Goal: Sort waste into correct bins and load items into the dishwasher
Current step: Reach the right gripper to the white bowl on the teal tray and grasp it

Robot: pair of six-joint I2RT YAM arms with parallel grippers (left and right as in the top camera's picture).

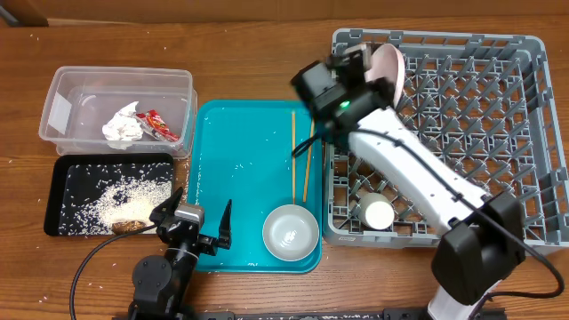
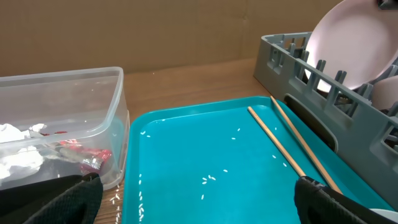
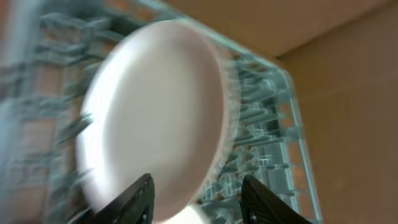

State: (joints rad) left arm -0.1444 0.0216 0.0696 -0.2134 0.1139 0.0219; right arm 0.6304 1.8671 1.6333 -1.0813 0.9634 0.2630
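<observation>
Now, tub (image 1: 53, 111): clear, far left on the tabletop (image 1: 249, 53); holds a crumpled napkin (image 1: 122, 126) and a red wrapper (image 1: 161, 124).
Black tray (image 1: 67, 218): just in front of the tub; rice (image 1: 120, 191) spread over it, brown scrap (image 1: 132, 226) at its near edge.
Left hand (image 1: 197, 213): fingers spread wide, holding nothing, over the near left corner of the teal tray (image 1: 240, 133).
Teal tray: in the middle; two chopsticks (image 1: 294, 156) lie along its right side, a white bowl (image 1: 291, 233) sits in its near right corner, and a few grains are scattered on it.
Right hand (image 3: 200, 199): fingers apart, empty, just by the plate (image 1: 392, 71); whether it touches the plate, I cannot tell.
Plate: on edge among the pegs, far left corner of the rack (image 1: 553, 142).
Cup (image 1: 377, 213): in the rack's near left part.
</observation>
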